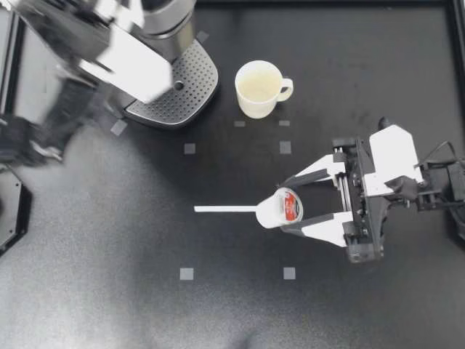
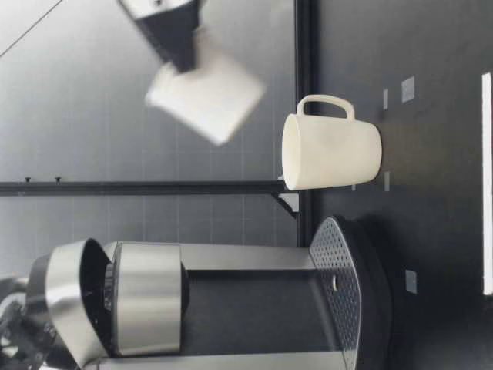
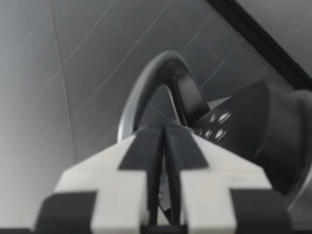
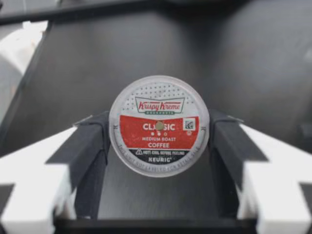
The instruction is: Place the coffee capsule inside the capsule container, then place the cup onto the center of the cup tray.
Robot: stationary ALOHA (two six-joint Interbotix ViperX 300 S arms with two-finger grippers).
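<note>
The right tool [image 1: 282, 207] is shut on the coffee capsule [image 1: 288, 206], holding it from two sides, well apart from the coffee machine [image 1: 152, 29]. From above, the cup [image 1: 259, 87] stands on the worktop [image 1: 218, 291] just beside the perforated cup tray [image 1: 182, 91], to the right of the machine. The carry should therefore arc around or over the cup rather than brush its handle. The left arm [image 1: 43, 134] is a blur beside the machine, so the right arm needs to come in from the cup's side.

In the low view the lid [image 2: 69, 301] is tipped open above the capsule container [image 2: 142, 297], whose mouth sits high above the cup tray [image 2: 339, 293]. The capsule will likely have to rise well above the cup [image 2: 331, 152] before it travels across. A blurred tool hangs high there; it is the right one.

In the left wrist view the left tool [image 3: 163, 131] has its fingers drawn close together below the lid's curved handle [image 3: 156, 73]. Whether they pinch anything cannot be told.

In the right wrist view the dark pads [image 4: 92, 141] press the capsule [image 4: 159, 126] at its rim, the foil face toward the camera. The hold looks shallow, so the arm should turn gently, lower the capsule body-first and level, and let go only once it is seated.
</note>
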